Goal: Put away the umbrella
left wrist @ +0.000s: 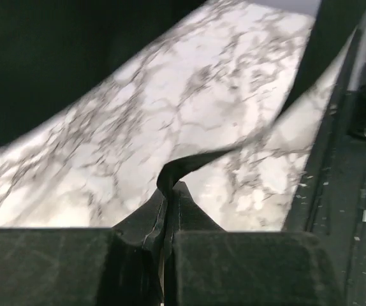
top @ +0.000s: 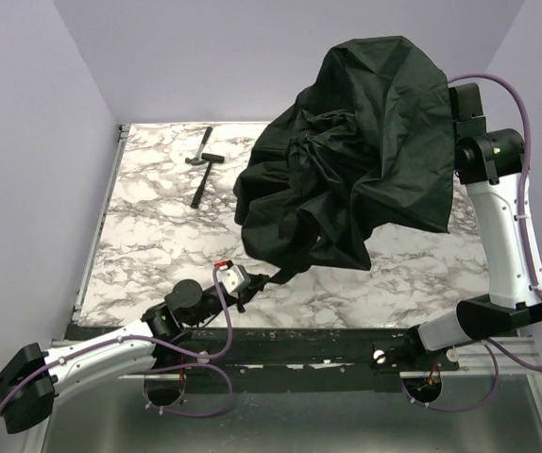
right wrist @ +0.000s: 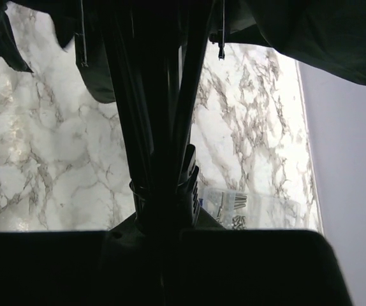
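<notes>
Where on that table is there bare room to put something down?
Bare: the left half of the white marble table, between the black-handled hammer at the far edge and the left claw near the front. Crowded: centre and right, under the black fabric umbrella.

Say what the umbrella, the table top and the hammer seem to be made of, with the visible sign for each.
Umbrella: cover looks like thin matte black cloth; it hangs in soft crumpled folds. Table top: white with grey veins like marble, perhaps a printed sheet. Hammer: silvery grey head and shaft, like metal; black handle, too small to tell what it is made of.
</notes>
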You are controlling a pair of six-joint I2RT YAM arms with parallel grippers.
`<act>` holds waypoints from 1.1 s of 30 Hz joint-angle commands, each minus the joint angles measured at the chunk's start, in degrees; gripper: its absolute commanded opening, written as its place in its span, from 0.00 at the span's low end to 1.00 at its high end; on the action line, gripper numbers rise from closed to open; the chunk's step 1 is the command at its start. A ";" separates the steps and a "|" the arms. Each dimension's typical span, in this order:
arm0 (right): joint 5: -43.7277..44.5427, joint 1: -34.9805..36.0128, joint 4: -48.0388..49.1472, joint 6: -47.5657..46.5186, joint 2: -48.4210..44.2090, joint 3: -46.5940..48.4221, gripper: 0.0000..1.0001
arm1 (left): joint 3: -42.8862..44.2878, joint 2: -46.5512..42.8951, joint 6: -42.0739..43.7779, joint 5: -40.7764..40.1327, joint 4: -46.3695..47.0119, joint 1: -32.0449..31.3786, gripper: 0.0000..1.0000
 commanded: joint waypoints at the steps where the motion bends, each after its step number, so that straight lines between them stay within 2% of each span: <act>1: -1.63 0.24 3.18 2.98 -3.43 4.73 0.00 | -0.84 0.35 1.14 -11.18 -3.85 -0.29 0.00; 4: 0.09 0.22 1.42 2.16 -3.72 7.40 0.00 | -1.18 0.82 2.01 -15.66 -1.72 -0.29 0.00; 11: 2.39 0.24 -1.80 -1.24 -6.60 4.56 0.00 | -0.42 -1.55 6.50 -25.80 2.82 0.43 0.00; 21: 7.39 0.24 -1.27 -1.10 -9.46 5.36 0.00 | 8.34 9.84 13.03 -26.45 3.39 9.45 0.00; 28: 5.67 0.22 -3.96 -4.28 -11.07 2.56 0.00 | 9.61 11.30 16.98 -21.06 3.40 12.26 0.00; 33: 2.84 0.20 -4.59 -6.78 -12.24 -0.86 0.00 | 11.51 16.71 20.41 -17.52 5.36 13.93 0.00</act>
